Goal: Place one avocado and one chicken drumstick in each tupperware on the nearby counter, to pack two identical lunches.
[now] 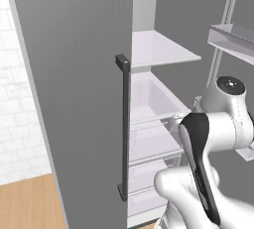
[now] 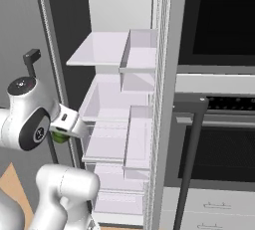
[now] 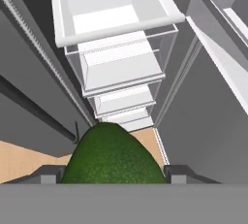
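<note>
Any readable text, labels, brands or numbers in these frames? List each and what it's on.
None readable in any view.
Fridge shelves and door bins: blank, no labels.
Fridge door: plain grey, no badge.
Oven: no legible markings; the strip above its door is too small and dark to read.
Arm joint cap: a small mark, too small to read.
Avocado in the claw: no sticker.

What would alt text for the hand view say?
A green avocado sits clamped between the gripper fingertips at the bottom, in front of the open fridge's white drawers, with tan floor below.
</note>
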You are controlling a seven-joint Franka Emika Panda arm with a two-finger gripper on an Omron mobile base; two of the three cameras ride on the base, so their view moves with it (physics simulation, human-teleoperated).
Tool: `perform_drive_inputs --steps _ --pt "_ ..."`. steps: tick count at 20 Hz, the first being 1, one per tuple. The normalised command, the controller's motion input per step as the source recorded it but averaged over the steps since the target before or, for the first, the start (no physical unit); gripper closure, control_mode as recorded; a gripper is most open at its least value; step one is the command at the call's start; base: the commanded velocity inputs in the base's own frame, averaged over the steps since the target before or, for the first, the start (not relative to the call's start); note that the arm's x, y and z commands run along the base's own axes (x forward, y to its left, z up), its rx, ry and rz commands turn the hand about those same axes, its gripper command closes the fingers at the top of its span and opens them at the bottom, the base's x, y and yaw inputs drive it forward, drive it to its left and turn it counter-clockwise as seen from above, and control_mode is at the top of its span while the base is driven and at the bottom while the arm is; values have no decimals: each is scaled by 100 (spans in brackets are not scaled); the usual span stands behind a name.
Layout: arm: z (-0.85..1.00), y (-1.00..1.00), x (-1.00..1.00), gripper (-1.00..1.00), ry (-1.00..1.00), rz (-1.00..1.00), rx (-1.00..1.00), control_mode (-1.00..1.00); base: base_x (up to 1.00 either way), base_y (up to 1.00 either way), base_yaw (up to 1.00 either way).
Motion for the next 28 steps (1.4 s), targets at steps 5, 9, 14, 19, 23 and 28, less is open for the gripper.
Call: perform_drive_inputs --steps 5,9,14,19,23,28 --pt "0 6 -23 100 -1 0 0 100 -57 12 -6" --pt "0 0 0 100 0 0 0 100 -100 7 -27" --pt "0 0 0 100 0 0 0 100 -100 8 -48" --pt "0 0 0 100 0 0 0 100 -72 -8 -70" --pt "0 0 0 100 0 0 0 100 -4 -60 -77" --pt "0 0 0 100 0 0 0 100 16 -94 -62"
